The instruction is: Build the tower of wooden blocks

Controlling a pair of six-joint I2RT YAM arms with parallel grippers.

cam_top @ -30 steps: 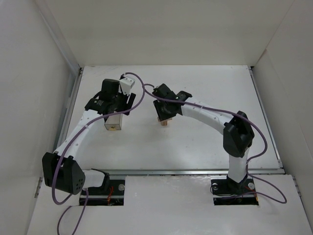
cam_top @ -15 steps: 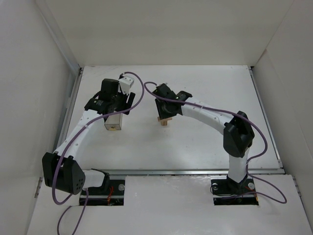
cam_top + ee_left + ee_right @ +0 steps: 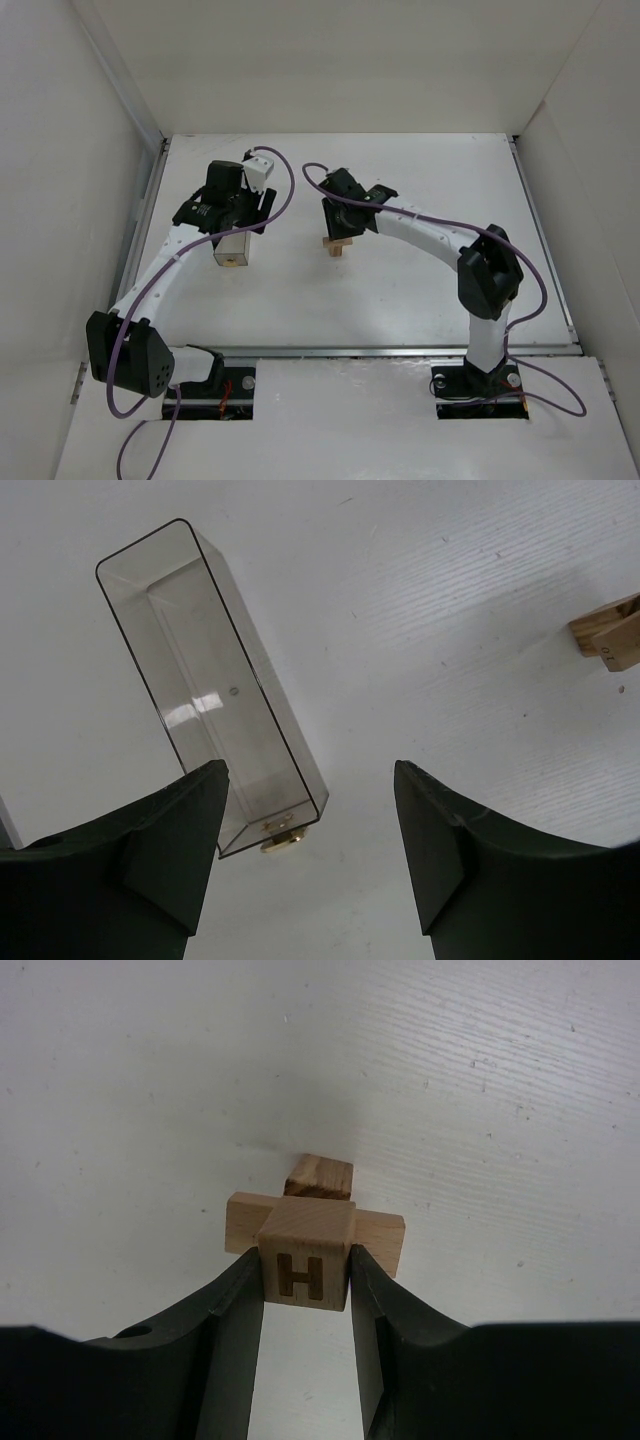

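The wood block tower (image 3: 336, 243) stands mid-table: a dark-grained bar (image 3: 320, 1177) at the bottom, a light-tan bar (image 3: 383, 1237) laid crosswise on it, and a light cube marked "H" (image 3: 305, 1260) on top. My right gripper (image 3: 305, 1282) is shut on the cube's two sides, and it also shows in the top view (image 3: 341, 226). My left gripper (image 3: 310, 795) is open and empty, hovering over the near end of the clear plastic box (image 3: 205, 680). The edge of the tower shows at the right of the left wrist view (image 3: 608, 635).
The clear box (image 3: 231, 251) lies left of the tower under my left gripper (image 3: 235, 215), with a small brass fitting (image 3: 279, 842) at its near end. White walls enclose the table on the left, back and right. A purple cable loops to each wrist.
My right wrist has shifted slightly to the right over the tower, so more of the tower shows below it. The left arm and the box have not moved.
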